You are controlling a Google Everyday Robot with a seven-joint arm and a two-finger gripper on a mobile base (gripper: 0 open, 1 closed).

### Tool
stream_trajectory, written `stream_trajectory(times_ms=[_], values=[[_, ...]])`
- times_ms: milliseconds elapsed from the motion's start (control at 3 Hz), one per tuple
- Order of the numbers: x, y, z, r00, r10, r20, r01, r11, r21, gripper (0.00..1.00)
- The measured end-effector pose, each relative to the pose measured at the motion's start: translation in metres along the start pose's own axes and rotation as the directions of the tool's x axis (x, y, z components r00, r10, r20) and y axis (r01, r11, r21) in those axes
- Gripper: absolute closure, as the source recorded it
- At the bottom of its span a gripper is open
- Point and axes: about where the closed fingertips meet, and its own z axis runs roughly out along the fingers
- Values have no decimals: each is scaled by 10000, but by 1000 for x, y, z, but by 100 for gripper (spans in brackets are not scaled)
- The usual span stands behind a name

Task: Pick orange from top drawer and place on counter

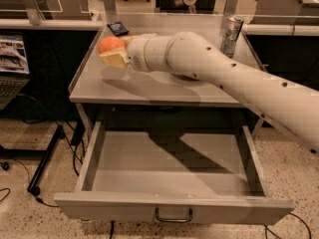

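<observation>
The orange (109, 44) is held in my gripper (115, 51) above the left part of the counter (149, 91). The gripper's pale yellow fingers (115, 59) are shut around the fruit, which hangs a little above the grey surface and casts a shadow on it. My white arm reaches in from the lower right across the counter. The top drawer (169, 210) is pulled fully open below, and its inside holds nothing that I can see. Its loop handle (173, 216) is at the front.
A tall drink can (231, 35) stands at the counter's back right. A small dark flat object (118, 28) lies at the back left. The arm hides the counter's middle. A laptop (12, 59) sits on a stand at the left, with cables on the floor.
</observation>
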Motion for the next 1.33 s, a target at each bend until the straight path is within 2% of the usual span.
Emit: stream_trajectory(times_ms=[333,667,1000,1333], values=[[14,-16,19,9976,120,-680,-94,9992,381,88],[33,-41,14,9928,639,-1013,-554,9948,849,65],[33,-41,13,9928,632,-1014,-546,9949,854,42],[33,-41,14,9928,631,-1014,-546,9949,853,11]])
